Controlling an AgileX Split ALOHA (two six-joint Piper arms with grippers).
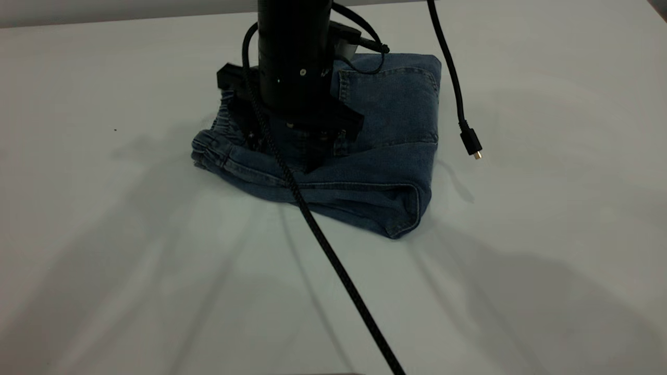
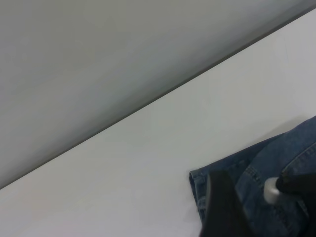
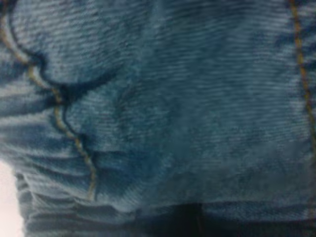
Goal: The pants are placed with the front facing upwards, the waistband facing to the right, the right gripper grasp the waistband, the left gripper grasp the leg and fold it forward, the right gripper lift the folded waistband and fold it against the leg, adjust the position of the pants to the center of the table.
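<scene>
The pants (image 1: 385,130) lie folded into a compact blue denim bundle on the white table (image 1: 547,234), a little behind its middle. A square pocket faces up and the ruched waistband (image 1: 213,143) bunches at the bundle's left end. My right gripper (image 1: 292,143) comes straight down from above and presses into the denim just right of the waistband. Its wrist view is filled by the pants (image 3: 173,98) and their tan stitching. In the left wrist view a dark part of my left gripper (image 2: 222,212) hangs over a hemmed corner of the pants (image 2: 291,148).
A loose black cable with a plug (image 1: 470,140) dangles just right of the pants. A braided cable (image 1: 338,260) runs from the arm across the front of the table. The table's far edge (image 1: 130,18) is close behind the bundle.
</scene>
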